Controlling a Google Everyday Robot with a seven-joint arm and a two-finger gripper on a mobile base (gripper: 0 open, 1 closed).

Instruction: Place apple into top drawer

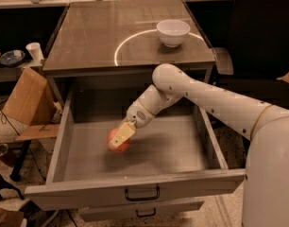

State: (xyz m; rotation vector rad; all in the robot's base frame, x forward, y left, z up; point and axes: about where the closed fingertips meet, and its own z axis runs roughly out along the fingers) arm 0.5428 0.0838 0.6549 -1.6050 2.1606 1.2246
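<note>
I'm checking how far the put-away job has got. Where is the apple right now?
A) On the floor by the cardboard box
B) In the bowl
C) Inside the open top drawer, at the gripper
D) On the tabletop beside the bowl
C: the apple is within the walls of the open top drawer, left of centre, with the gripper releasing it, while the bowl stands apart on the tabletop.

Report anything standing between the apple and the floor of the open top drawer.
Nothing visible does. The tool is releasing the small round orange-red apple inside the wide grey top drawer, down at the left of its bare floor. The white bowl sits up on the brown cabinet top, out of the path.
</note>
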